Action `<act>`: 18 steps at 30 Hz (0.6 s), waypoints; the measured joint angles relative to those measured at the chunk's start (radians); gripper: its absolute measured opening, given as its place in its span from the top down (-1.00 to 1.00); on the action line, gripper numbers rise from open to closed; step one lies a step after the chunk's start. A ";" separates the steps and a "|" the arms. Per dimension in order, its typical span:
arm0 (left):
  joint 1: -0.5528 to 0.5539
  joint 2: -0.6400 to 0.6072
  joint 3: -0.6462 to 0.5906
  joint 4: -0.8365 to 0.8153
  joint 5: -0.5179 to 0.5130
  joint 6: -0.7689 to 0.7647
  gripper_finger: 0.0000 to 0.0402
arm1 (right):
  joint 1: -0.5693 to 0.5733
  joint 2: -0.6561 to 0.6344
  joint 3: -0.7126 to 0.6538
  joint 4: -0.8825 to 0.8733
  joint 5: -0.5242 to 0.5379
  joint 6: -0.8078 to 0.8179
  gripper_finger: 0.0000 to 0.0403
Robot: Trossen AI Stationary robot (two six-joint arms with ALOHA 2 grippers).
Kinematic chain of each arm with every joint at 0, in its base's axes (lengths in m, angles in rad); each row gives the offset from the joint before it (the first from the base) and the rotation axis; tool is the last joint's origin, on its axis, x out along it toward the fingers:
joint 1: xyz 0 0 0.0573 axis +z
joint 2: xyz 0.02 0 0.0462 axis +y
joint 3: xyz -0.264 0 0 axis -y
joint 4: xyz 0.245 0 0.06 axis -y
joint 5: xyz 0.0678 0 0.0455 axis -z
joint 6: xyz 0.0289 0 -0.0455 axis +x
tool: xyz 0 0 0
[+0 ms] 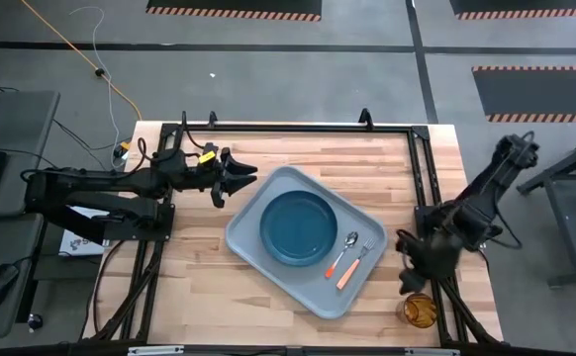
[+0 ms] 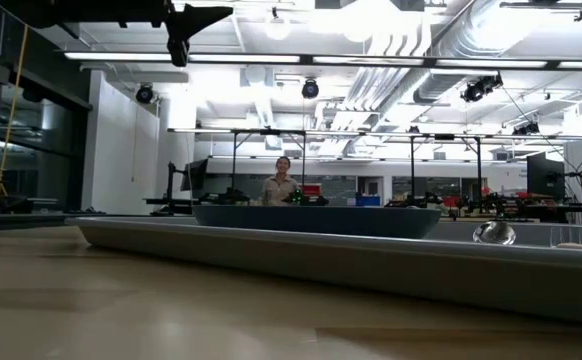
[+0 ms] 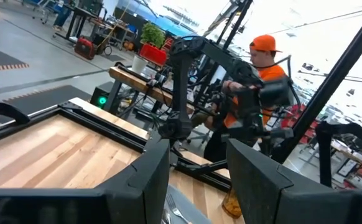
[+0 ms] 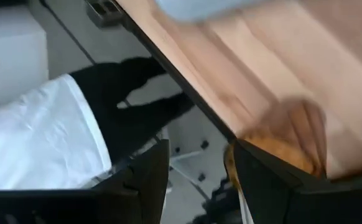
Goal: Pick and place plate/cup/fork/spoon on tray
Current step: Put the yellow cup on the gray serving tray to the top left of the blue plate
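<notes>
The grey-blue tray [image 1: 313, 287] lies mid-table and holds the teal plate [image 1: 297, 226], the red-handled spoon [image 1: 342, 253] and the peach-handled fork [image 1: 356, 265]. In the low view the plate [image 2: 316, 219] and the spoon's bowl [image 2: 494, 233] stand above the tray's lip [image 2: 301, 255]. The amber cup [image 1: 419, 311] stands on the table near its near right corner; it shows blurred in the right wrist view [image 4: 280, 146]. My right gripper [image 1: 407, 265] is open, just on the far side of the cup and above it. My left gripper [image 1: 237, 183] is open and empty, raised over the tray's far left corner.
A black frame [image 1: 422, 188] runs along the table's far and right edges. A person in an orange cap [image 3: 262, 68] stands beyond the table's right side. Bare wood lies left of the tray [image 1: 189, 277]. The cup stands close to the table's near right edge.
</notes>
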 joint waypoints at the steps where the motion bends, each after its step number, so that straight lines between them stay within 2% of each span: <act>1: 0.000 0.000 0.000 0.000 -0.005 0.000 0.26 | 0.038 0.010 0.000 -0.003 0.009 0.038 0.15; 4: 0.000 0.000 0.000 0.000 -0.015 0.004 0.26 | 0.128 0.051 -0.001 -0.030 0.019 0.140 0.15; 8: 0.000 0.000 0.000 0.000 -0.017 0.006 0.26 | 0.191 0.118 -0.001 -0.046 0.018 0.199 0.15; 14: 0.000 0.000 0.000 0.001 -0.031 0.007 0.26 | 0.207 0.209 -0.002 -0.092 -0.057 0.204 0.15; 18: 0.000 0.000 0.000 0.028 -0.032 0.007 0.26 | 0.207 0.222 -0.002 -0.060 -0.043 0.184 0.15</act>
